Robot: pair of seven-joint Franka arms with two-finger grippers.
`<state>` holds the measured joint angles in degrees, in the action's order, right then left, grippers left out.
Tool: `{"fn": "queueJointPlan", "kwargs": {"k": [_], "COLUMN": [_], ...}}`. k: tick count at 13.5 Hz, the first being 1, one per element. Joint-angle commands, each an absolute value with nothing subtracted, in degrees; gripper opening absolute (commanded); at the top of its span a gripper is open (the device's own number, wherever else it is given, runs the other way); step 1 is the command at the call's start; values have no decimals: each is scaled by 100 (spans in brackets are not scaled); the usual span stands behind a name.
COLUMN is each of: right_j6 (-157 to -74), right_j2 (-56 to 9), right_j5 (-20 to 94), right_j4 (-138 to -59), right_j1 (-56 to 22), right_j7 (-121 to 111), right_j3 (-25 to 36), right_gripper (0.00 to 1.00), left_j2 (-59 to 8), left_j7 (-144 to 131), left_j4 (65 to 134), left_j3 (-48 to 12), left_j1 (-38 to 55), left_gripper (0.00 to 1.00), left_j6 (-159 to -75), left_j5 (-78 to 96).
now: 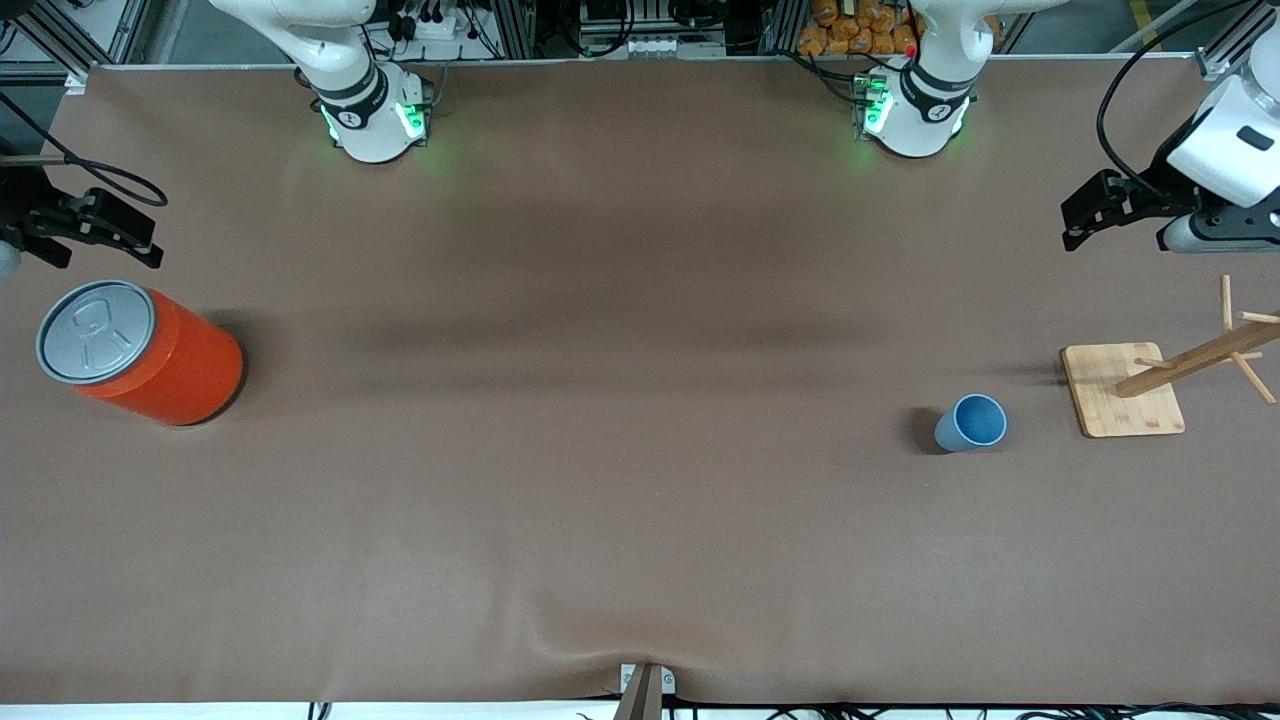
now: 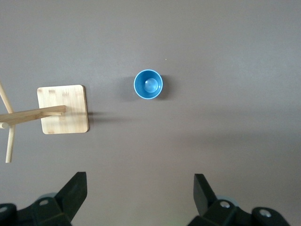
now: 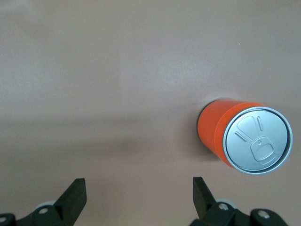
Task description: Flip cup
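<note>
While both the left gripper (image 2: 136, 197) and right gripper (image 3: 136, 197) are held wide open and empty, the light, rigid cup (image 1: 971, 423) beside the wooden rack (image 1: 1122, 389) is judged best gripped at its rim.

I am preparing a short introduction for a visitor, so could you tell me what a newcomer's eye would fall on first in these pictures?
The big orange can with its grey pull-tab lid stands out first, upright at the right arm's end of the table. Next comes the small light-blue cup, standing mouth up beside the wooden rack at the left arm's end. Both grippers wait open in the air, the left gripper up near the rack, the right gripper just above the can.
</note>
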<state>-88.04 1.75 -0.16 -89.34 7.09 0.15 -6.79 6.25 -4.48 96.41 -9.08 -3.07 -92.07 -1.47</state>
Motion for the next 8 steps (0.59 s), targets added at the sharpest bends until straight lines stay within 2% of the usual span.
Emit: {"fn": "queueJointPlan", "kwargs": {"k": [1, 5, 8], "right_j6": [-8692, -8675, -8368], "right_j2": [123, 114, 123], "right_j5": [-9, -9, -9], "right_j4": [-8824, -8833, -8816], "right_j1": [765, 800, 940], "right_j7": [9, 0, 0], "right_j3": [-721, -721, -685], "right_gripper": [100, 100, 100], "left_j2": [651, 501, 501], "left_j7": [-343, -352, -352], "left_j4": [9467, 9202, 9193], "left_j3": [-923, -923, -923], "left_j1": [-334, -334, -334], "left_gripper": [100, 100, 100], "left_j6": [-9071, -8824, -8815], "left_j5": [-62, -70, -62]}}
